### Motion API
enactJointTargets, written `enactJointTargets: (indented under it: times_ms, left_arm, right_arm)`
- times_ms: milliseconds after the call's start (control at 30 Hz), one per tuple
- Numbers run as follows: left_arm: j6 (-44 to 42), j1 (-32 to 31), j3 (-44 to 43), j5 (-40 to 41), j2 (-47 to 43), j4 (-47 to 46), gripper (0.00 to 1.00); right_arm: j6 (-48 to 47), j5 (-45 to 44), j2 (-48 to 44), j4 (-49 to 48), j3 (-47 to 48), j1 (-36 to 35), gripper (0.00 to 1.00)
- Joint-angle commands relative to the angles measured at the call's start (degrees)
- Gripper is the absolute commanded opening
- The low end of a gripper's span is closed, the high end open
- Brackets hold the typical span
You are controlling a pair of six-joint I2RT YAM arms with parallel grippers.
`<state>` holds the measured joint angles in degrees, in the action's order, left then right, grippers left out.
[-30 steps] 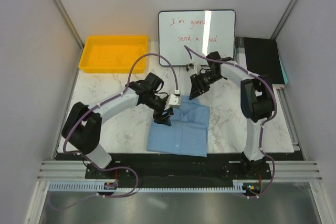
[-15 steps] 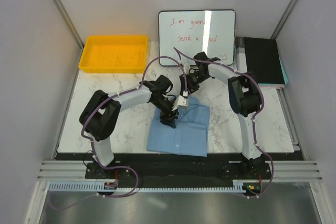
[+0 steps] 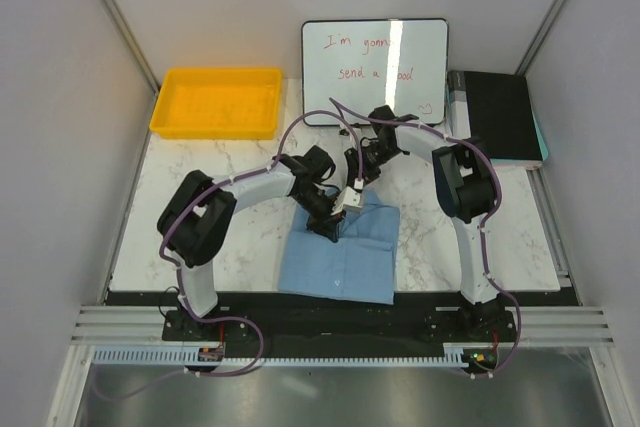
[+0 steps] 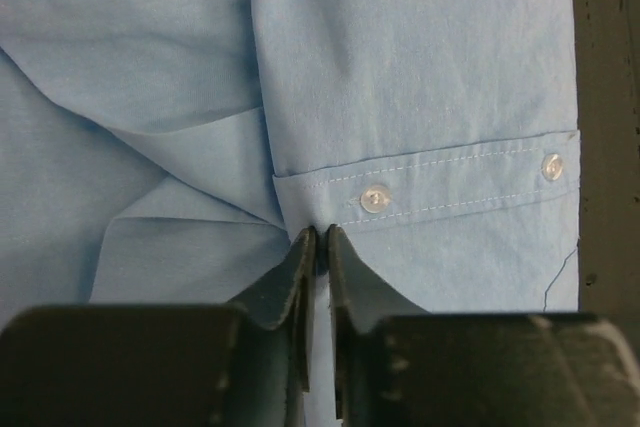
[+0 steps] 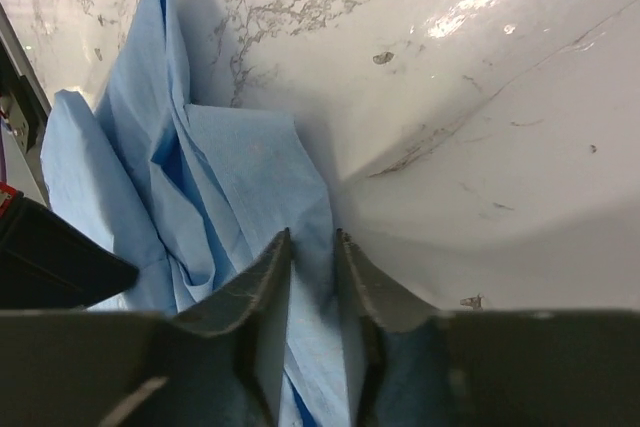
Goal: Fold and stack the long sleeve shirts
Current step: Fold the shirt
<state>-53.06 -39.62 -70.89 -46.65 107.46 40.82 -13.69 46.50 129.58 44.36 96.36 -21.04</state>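
As it lies, shirt (image 3: pixel 340 257): partly folded, top edge bunched; stacking left.
Left gripper (image 4: pixel 318 242): pinched on the shirt's folded edge.
Right gripper (image 5: pixel 313 239): nipping a fold.

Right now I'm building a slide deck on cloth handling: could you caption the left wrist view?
Left pincer pinching the light blue shirt at a folded edge, two white buttons showing.

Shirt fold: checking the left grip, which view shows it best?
Left wrist: the button placket, two buttons sharp, with the left gripper pinching the folded edge at its end. Top external shows the folded shirt, the pinched edge too small to make out. Right wrist shows only bunched cloth.
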Motion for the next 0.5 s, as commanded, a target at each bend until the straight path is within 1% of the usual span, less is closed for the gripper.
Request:
enactJointTargets:
  times_ms: [0, 33, 67, 133, 200, 300, 467]
  left_arm:
    - [-1.44, -0.37, -1.00, -1.86, -3.65, 1.90, 0.08]
    - [-1.35, -0.55, -0.91, -1.86, -5.57, 1.98, 0.02]
    - [-1.17, -0.64, -0.83, -1.77, -6.46, 1.98, 0.02]
    - [-0.82, -0.81, -1.00, -1.25, -8.39, 1.90, 0.02]
    - [-0.12, -0.99, -1.70, -0.64, -9.11, 1.98, 0.02]
    - [0.24, -0.99, -3.28, 2.08, -8.67, 1.90, 0.02]
    - [-0.91, -0.90, -7.32, 4.55, -5.52, 1.72, 0.02]
  right_arm:
    - [-1.07, 1.75, 0.06, 0.64, -0.73, -0.32, 0.26]
    - [-1.16, 1.93, -0.03, 0.73, -0.99, -0.41, 0.23]
    - [-1.33, 1.75, -0.29, 0.73, -1.69, -0.50, 0.18]
    - [-1.95, 1.84, -0.47, 0.73, -2.31, -0.67, 0.13]
    - [-2.39, 1.93, -0.38, 0.90, -3.01, -0.76, 0.10]
    - [-2.65, 2.28, -0.73, 0.91, -3.63, -0.85, 0.09]
    - [-3.09, 2.89, -1.34, 0.99, -4.16, -0.94, 0.08]
